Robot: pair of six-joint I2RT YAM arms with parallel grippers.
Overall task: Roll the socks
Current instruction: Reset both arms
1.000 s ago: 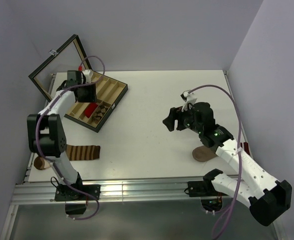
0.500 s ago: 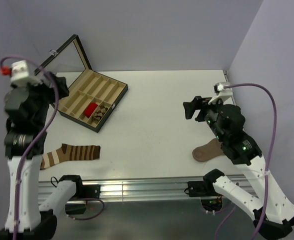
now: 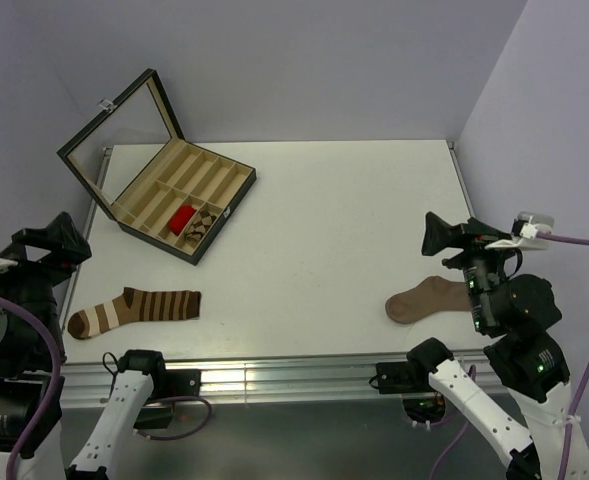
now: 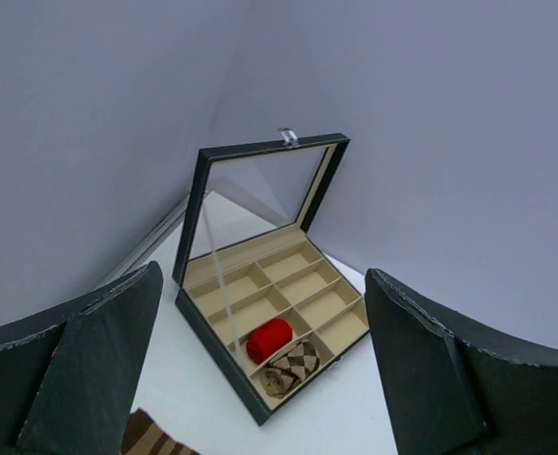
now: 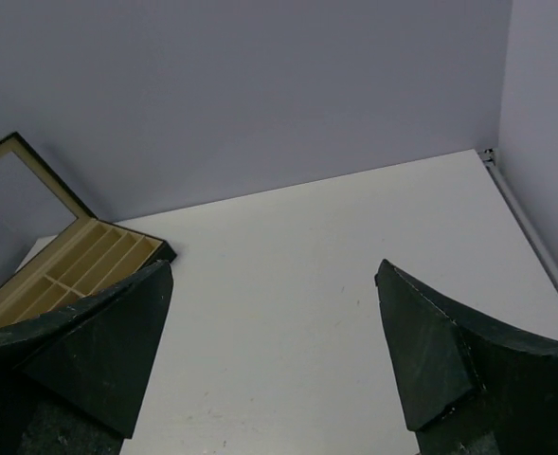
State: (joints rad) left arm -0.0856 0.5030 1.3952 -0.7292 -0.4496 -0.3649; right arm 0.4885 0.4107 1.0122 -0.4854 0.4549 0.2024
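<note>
The red sock (image 3: 182,217) lies rolled in a compartment of the open black box (image 3: 236,190) at the back left. The argyle sock (image 3: 202,226) lies rolled in the compartment beside it. Both show in the left wrist view, the red sock (image 4: 269,338) and the argyle sock (image 4: 294,365) side by side. My left gripper (image 3: 56,240) is open and empty, raised at the left edge, well away from the box; its jaws (image 4: 262,275) stand wide. My right gripper (image 3: 440,236) is open and empty, raised at the right; in its own view (image 5: 275,270) only bare table lies between the jaws.
A brown-and-cream striped sock (image 3: 134,306) lies flat near the front left. A plain tan-brown sock (image 3: 429,298) lies flat near the front right, under my right arm. The box lid (image 3: 114,122) stands open. Walls close in the table at the back and sides.
Both arms have moved up and outward toward the sides. My left gripper has left the box for the left edge. My right gripper has moved right. The socks have not moved.
</note>
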